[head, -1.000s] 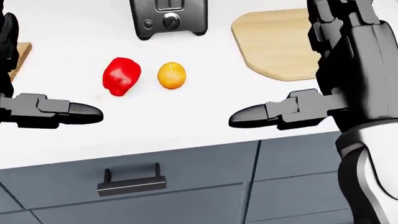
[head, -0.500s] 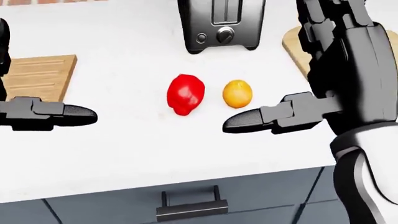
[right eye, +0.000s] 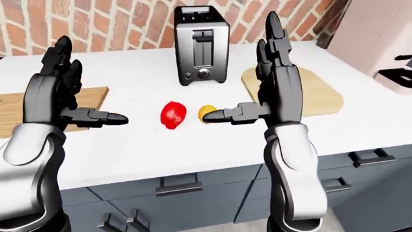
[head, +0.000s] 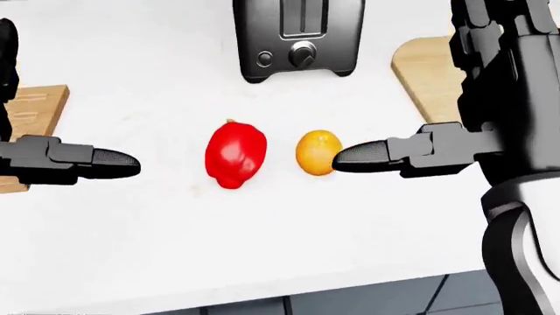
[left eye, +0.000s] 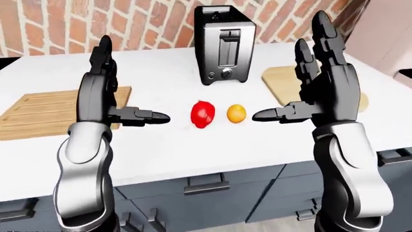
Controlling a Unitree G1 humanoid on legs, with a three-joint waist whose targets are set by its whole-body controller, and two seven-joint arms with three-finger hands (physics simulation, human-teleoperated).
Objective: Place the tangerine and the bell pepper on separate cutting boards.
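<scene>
Mid-frame in head view, I've shifted closer: my spread right hand (head: 490, 125) now appears near the tangerine (head: 317, 152) but is well above it; left hand (head: 44, 157) spread, empty.

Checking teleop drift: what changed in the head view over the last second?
The whole head view shifted, so the camera moved, not the things. The right hand now has a fingertip that only appears close beside the tangerine; they do not touch. Nothing taken hold of. The left hand is open at the view's left as before. The bell pepper and tangerine lie side by side below the toaster, off both cutting boards, unchanged.
</scene>
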